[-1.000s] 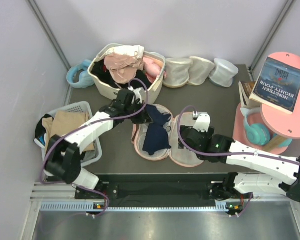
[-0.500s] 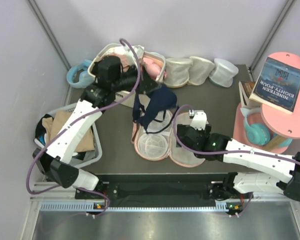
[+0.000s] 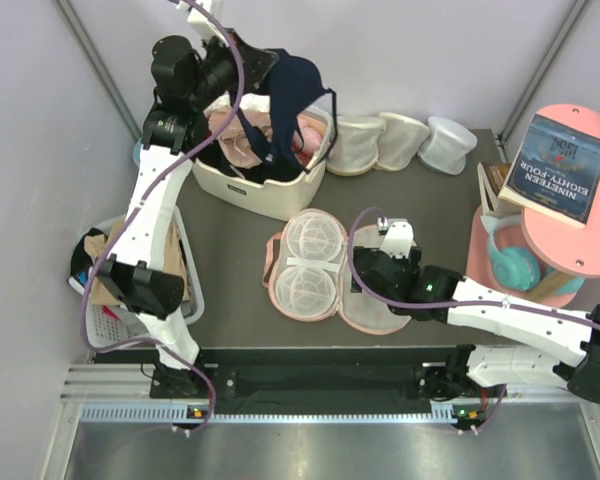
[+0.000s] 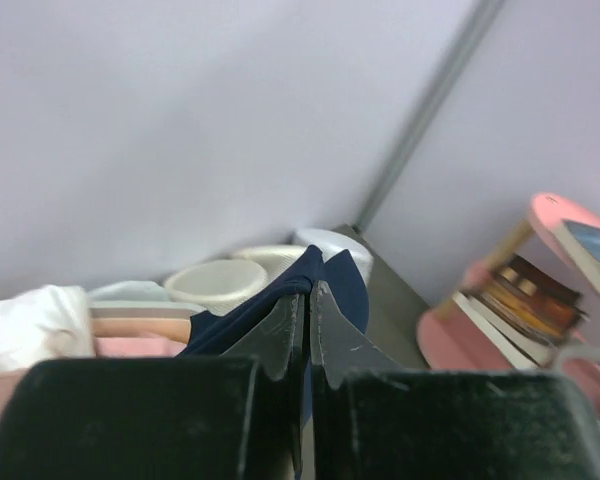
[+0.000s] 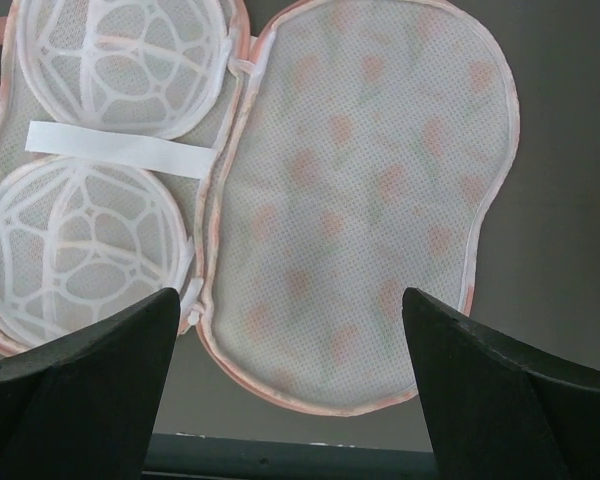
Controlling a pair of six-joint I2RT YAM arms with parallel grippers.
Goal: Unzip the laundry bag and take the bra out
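- A dark table [image 3: 430,205] stands between pale lilac walls [image 3: 400,50].
- At the back, a beige basket [image 3: 265,190] is heaped with pink and black clothes [image 3: 240,145]. Just to its right, three cream cups [image 3: 400,142] sit in a row against the wall.
- On the right, a pink stand [image 3: 580,250] carries a book [image 3: 555,165], with teal headphones [image 3: 510,265] beneath it. At the left edge, a white basket [image 3: 192,305] holds tan cloth [image 3: 100,290].
- The laundry bag [image 3: 310,285] lies unzipped and spread flat mid-table, with two white mesh domes [image 3: 312,238] showing in its left half. In the top view, the right arm [image 3: 500,315] partly covers its printed right half.
- The right gripper [image 5: 290,300] hovers over that right half with its fingers [image 5: 80,390] spread wide, holding nothing.
- The left gripper [image 3: 262,66] is raised high over the beige basket, jaws pressed together on a fold of the bra [image 3: 292,85]. The wrist view shows navy cloth pinched between the fingertips.
- The bra hangs in the air from that grip, well clear of the bag, with its straps trailing down toward the clothes in the basket.
- Half a second ago the bra dangled just above the bag's left half and the left arm [image 3: 155,190] was lower. Now both are up by the back wall. A second ago the bra lay inside the bag.
- The right arm has barely shifted.
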